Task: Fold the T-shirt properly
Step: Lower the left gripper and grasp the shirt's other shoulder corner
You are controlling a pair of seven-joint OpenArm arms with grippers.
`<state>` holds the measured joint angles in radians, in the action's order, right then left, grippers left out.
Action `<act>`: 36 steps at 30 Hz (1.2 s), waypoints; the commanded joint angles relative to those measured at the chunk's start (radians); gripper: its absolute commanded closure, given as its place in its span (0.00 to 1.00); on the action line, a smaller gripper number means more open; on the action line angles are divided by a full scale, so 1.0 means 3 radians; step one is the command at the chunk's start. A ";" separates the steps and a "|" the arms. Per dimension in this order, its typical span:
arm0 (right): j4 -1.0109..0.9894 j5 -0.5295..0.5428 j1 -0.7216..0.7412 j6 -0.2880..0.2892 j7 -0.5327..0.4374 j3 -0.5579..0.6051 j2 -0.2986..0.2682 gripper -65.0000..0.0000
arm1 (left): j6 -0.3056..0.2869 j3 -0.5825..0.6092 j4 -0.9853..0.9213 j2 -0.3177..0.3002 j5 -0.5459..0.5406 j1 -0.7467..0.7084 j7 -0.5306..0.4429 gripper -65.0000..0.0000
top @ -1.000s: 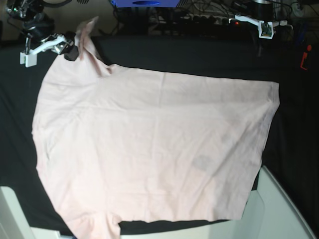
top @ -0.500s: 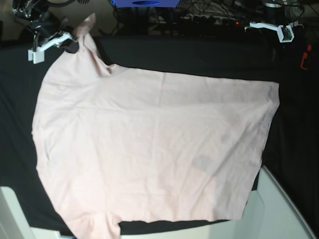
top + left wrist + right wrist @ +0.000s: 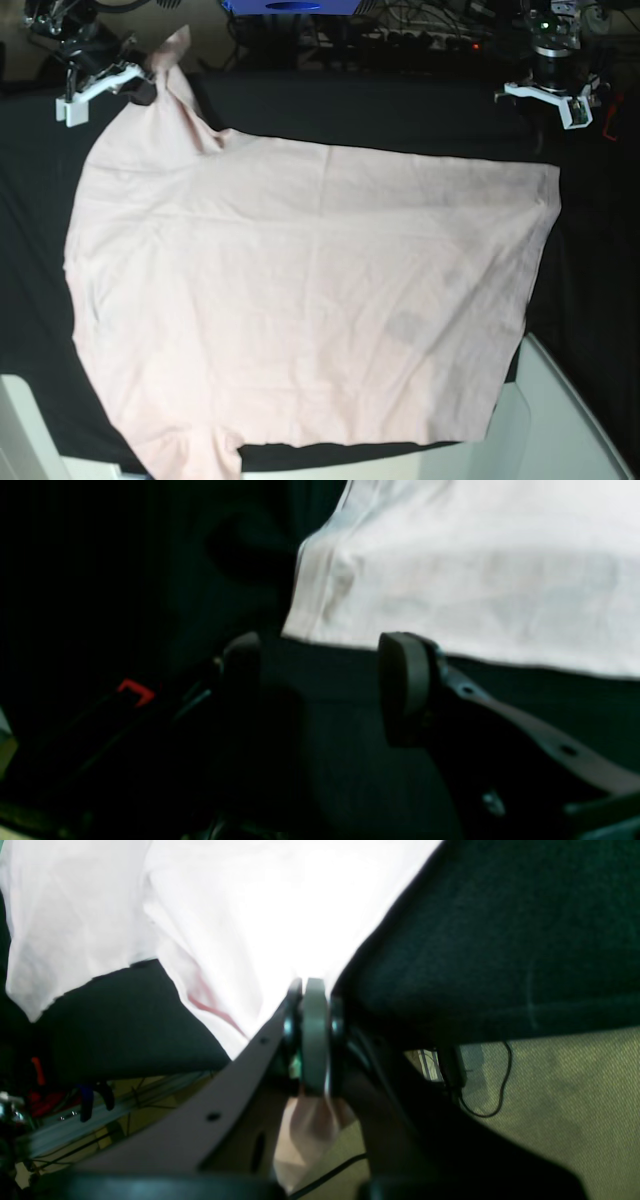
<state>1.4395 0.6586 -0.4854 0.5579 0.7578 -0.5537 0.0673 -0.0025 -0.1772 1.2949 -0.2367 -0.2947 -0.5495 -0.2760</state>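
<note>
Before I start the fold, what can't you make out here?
- T-shirt underside: face-down in base view, any print hidden.
- Its near sleeve: cut by base view's bottom edge.
- Cloth inside right claw: covered by the pads, glare above.
- Left claw surroundings: dark, blurred.

Right tool [image 3: 310, 1035] clamped shut — left tool [image 3: 320, 690] parted, hovering

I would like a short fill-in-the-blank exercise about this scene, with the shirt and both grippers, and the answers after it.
1. The T-shirt lies spread on a ____ table cloth.
2. The right gripper is ____ on a raised piece of the T-shirt.
3. The left gripper hangs over the table cloth with its jaws ____, holding nothing.
4. In the base view, the side of the T-shirt facing up is ____, without lettering.

Missing words: black; shut; open; plain
</note>
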 commanded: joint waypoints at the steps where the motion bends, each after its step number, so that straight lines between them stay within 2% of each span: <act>1: 0.0043 0.0052 -0.0021 0.0045 -0.0028 -0.0008 -0.0017 1.00 | 0.0021 -0.0026 0.0034 -0.0037 -0.0018 0.0024 -0.0059 0.43; 5: 0.0048 0.0052 -0.0026 0.0051 0.0090 -0.0013 -0.0033 1.00 | 0.0021 -0.0072 0.0018 -0.0027 -0.0048 0.0177 0.0201 0.43; 8: 0.0053 0.0063 -0.0011 0.0051 0.0182 -0.0013 -0.0099 1.00 | 0.0001 -0.0317 -0.0105 -0.0032 -0.0422 0.0285 0.0329 0.43; 10: 0.0053 0.0068 -0.0011 0.0051 0.0192 -0.0019 -0.0109 1.00 | -0.0173 -0.0445 -0.0202 -0.0078 -0.0754 0.0341 0.0452 0.43; 11: 0.0053 0.0063 -0.0011 0.0051 0.0192 -0.0034 -0.0109 1.00 | -0.0322 -0.0501 -0.0248 -0.0139 -0.0908 0.0341 0.0524 0.43; 13: 0.0053 0.0058 -0.0016 0.0051 0.0192 -0.0034 -0.0109 1.00 | -0.0485 -0.0517 -0.0330 -0.0221 -0.1040 0.0351 0.0605 0.43; 23: 0.0053 0.0052 -0.0016 0.0056 0.0192 -0.0013 -0.0109 1.00 | -0.0838 -0.0506 -0.0851 -0.0293 -0.0974 0.0816 0.0636 0.43; 30: 0.0048 0.0052 -0.0021 0.0056 0.0192 -0.0019 -0.0109 1.00 | -0.0854 -0.0491 -0.1250 -0.0308 -0.0964 0.1134 0.0790 0.43; 36: 0.0048 0.0052 -0.0021 0.0056 0.0192 -0.0013 -0.0109 1.00 | -0.0854 -0.0092 -0.1250 -0.0252 -0.0636 0.1190 0.0774 0.43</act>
<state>1.4395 0.6594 -0.4854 0.5610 0.8192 -0.5556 0.0414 -0.2440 -0.2050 0.9142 -0.3042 -0.4835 -0.1864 -0.0643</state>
